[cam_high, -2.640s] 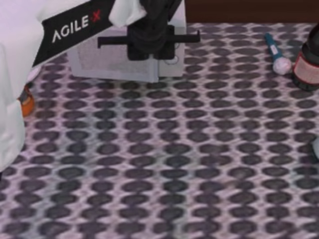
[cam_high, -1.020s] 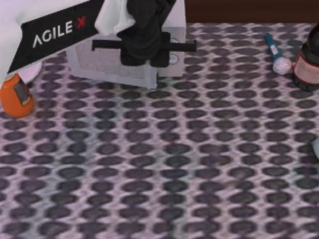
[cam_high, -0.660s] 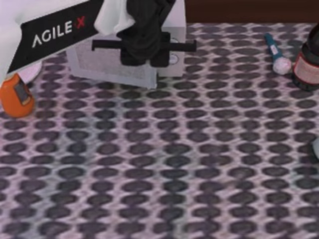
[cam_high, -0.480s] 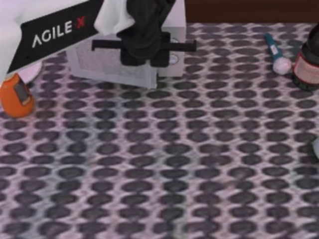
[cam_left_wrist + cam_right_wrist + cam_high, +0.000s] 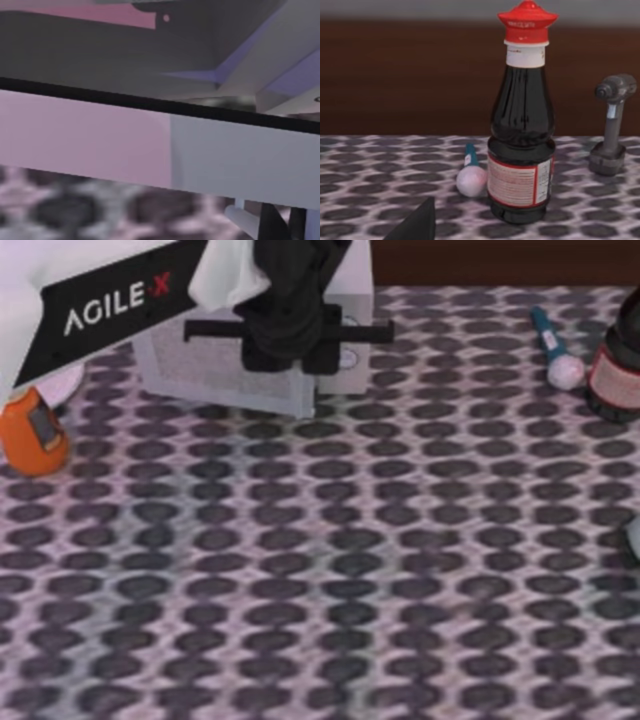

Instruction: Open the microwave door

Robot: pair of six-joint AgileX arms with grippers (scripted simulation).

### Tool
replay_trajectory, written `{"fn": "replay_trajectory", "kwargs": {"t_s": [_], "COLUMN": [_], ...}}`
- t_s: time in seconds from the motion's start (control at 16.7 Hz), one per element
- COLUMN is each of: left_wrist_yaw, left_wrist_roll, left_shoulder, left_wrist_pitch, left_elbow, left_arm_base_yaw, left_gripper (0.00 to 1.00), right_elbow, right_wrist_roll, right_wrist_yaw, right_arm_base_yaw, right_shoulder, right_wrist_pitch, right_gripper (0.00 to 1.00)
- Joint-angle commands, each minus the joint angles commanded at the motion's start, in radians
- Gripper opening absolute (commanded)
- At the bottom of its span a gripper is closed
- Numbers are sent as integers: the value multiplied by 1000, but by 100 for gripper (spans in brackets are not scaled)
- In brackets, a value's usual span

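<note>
**At the far left of the table: left arm on the microwave door, little change**

At the far-left edge of the top view stands the microwave (image 5: 350,300), largely covered by the left arm. Its door (image 5: 225,375) hangs slightly ajar, the free edge angled a little out from the knob panel (image 5: 347,358). The left gripper (image 5: 290,335) sits over the door's upper edge beside that panel; whether its fingers are spread or clamped on the door cannot be told, as the dark wrist body hides them.

Against the picture from 2.6 seconds ago, the arm has swung leftward and toward the front, uncovering an orange object (image 5: 33,432) near the left edge, and the door stands a touch further out. Over the last second nothing visibly shifts.

The left wrist view shows only a close pale slab with a dark edge line (image 5: 165,106) and a strip of patterned tablecloth (image 5: 75,210); which part of the microwave this is cannot be told.

The right arm is out of the top view. Its wrist camera faces a dark sauce bottle (image 5: 521,135) with a red cap, a teal-handled microphone (image 5: 471,176) just beside it, and a grey drill (image 5: 612,130) well apart. The dark wedge (image 5: 417,222) at that view's edge is cut off.
</note>
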Motion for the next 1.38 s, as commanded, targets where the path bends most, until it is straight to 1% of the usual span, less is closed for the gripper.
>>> {"fn": "replay_trajectory", "kwargs": {"t_s": [0.24,0.72,1.38], "left_wrist_yaw": [9,54,54], "left_wrist_roll": [5,106,107], "left_shoulder": [-5,-94,-94], "left_wrist_pitch": [8,71,71], "left_elbow": [-10,-142,-142], "left_arm_base_yaw": [-6,14,14], "left_gripper": [0,0,0], "right_elbow": [0,0,0], "right_wrist_roll": [0,0,0], "right_wrist_yaw": [0,0,0], "right_arm_base_yaw": [0,0,0], "right_shoulder": [0,0,0], "right_wrist_pitch": [0,0,0], "right_gripper": [100,100,100]}}
